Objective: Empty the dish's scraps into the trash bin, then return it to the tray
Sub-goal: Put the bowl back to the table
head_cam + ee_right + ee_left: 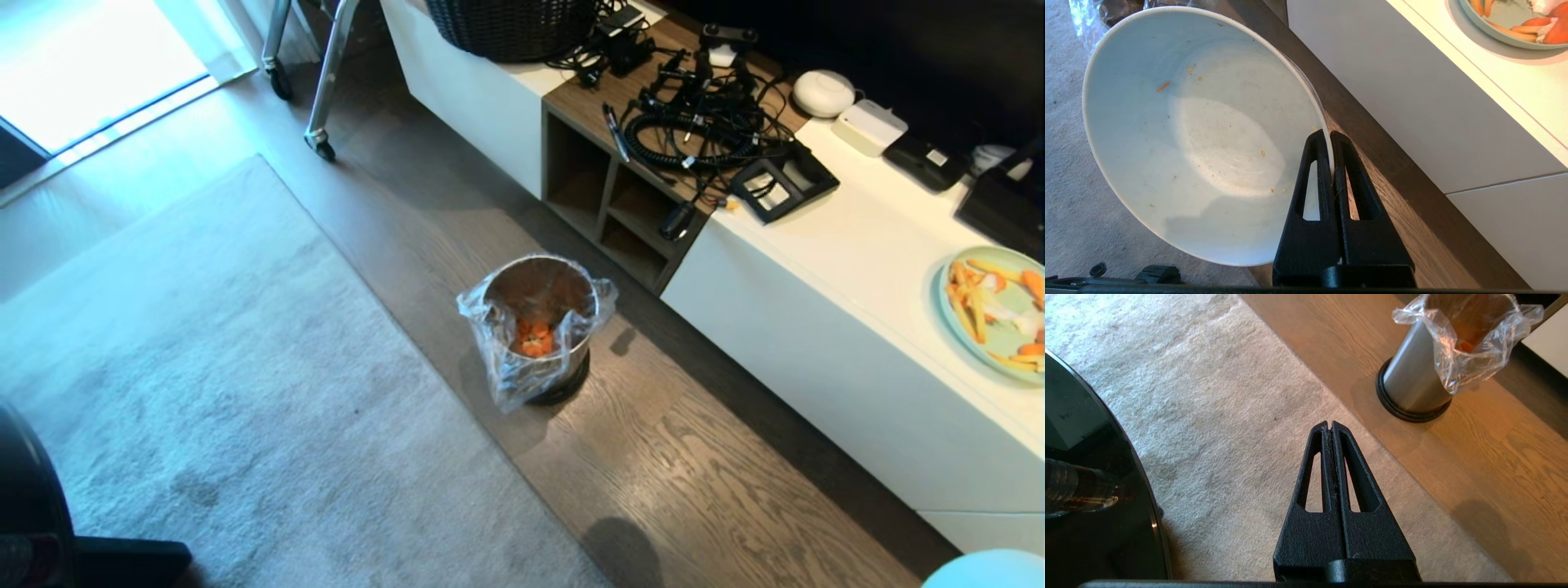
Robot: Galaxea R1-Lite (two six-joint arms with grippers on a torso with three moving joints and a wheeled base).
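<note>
Scraps [534, 336] of orange lay at the bottom of the trash bin [539, 327], which stood on the wood floor [694, 457] near the middle of the head view. A clear bag [498, 359] hung over the bin's rim. The grey rug [204, 367] lay just beside the bin, at about nine o'clock from it.

The right gripper [1331, 136] was pinched tight on the rim of the dish [1200, 134]. The white dish was tipped on its side, with only a few tiny orange crumbs left stuck inside. It hung over the edge where rug and floor met, beside the long white cabinet [816, 310].

The left gripper [1329, 425] was squeezed closed with nothing in it. It hung above the rug, and the bin stood at about one o'clock from its tips in the left wrist view.

On the cabinet top, at three o'clock in the head view, sat a pale green plate [951, 314] with orange peelings. A heap of black cables [694, 122] lay at one o'clock.
</note>
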